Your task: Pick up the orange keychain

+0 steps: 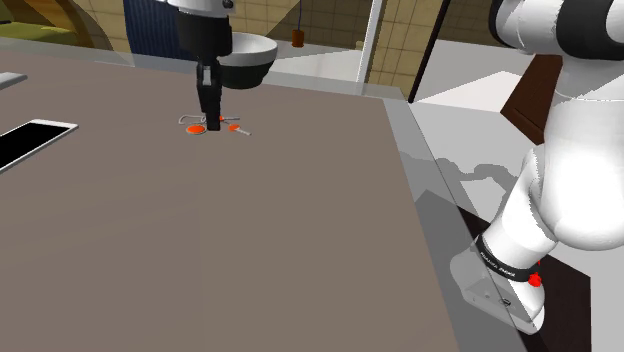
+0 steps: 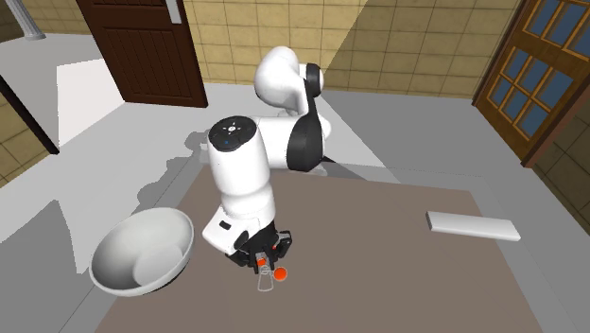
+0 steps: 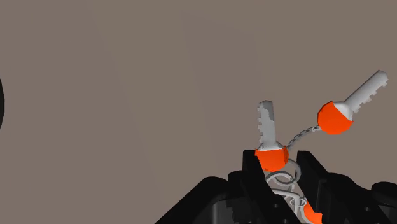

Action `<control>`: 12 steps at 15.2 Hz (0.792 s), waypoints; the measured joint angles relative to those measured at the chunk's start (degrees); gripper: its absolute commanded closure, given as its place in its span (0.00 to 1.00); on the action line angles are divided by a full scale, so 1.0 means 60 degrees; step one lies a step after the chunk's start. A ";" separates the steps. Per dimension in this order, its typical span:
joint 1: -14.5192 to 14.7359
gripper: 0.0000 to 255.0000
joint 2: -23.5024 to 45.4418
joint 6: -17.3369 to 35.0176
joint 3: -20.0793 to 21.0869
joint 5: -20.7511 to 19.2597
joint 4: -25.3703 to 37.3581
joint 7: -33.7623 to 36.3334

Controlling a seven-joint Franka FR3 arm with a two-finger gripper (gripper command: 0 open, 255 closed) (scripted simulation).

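Observation:
The keychain lies on the brown table at its far side: grey keys with orange heads joined by a ring and a thin chain. My black gripper stands straight down on it. In the wrist view the fingers clasp the ring and one orange key head. A second key lies free beyond the fingertips on its chain. In the second exterior view the gripper is low at the table's near edge with the orange keychain at its tips.
A white bowl stands close behind the gripper. A flat black-faced slab with a white rim lies at the shoulder view's left; a white slab shows in the second exterior view. The table's edge runs along the shoulder view's right.

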 measured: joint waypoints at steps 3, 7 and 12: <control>0.0046 1.00 0.0048 -0.0391 0.0013 -0.0012 0.0424 0.0025; 0.0118 1.00 0.0173 -0.0972 0.0021 -0.0052 0.1125 0.0054; 0.0296 1.00 0.0569 -0.1865 0.0020 -0.0180 0.2408 0.0113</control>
